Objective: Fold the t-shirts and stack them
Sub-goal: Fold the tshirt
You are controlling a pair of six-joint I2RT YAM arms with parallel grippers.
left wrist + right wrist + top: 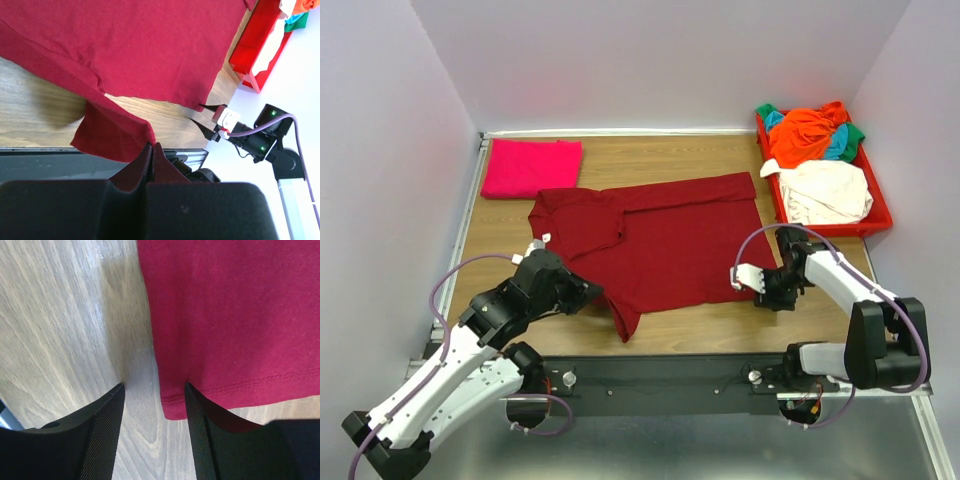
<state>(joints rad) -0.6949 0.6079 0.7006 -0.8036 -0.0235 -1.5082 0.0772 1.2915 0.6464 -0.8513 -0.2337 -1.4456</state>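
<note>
Lilac walls (670,60) enclose a wooden table (700,322), seen from above and from both wrists

Maroon shirt (670,240): lies spread across the middle of the table, collar to the left and hem to the right; its upper part is folded over along a line running left to right. A sleeve juts toward the near edge at the near left

Left gripper (588,292): sits at the near-left part of the maroon shirt. In the left wrist view its jaws are closed tight (152,150) with a fold of maroon cloth pinched between them; the cloth rises from the wood to the fingertips and casts a shadow on the table

Right gripper (752,290): sits low at the near-right corner of the maroon shirt. In the right wrist view its jaws stand apart (155,387), gripping nothing; the left finger (107,410) is over bare wood, and the right one is at the stitched hem, with the corner of the cloth reaching into the gap

Pink shirt (530,167): folded flat at the far-left corner, just beyond the maroon collar

Tray (880,222): red, at the far right, holding unfolded shirts – orange (805,135) heaped over green (856,132) and teal (837,148) at the far end, cream (830,190) at the near end
</note>
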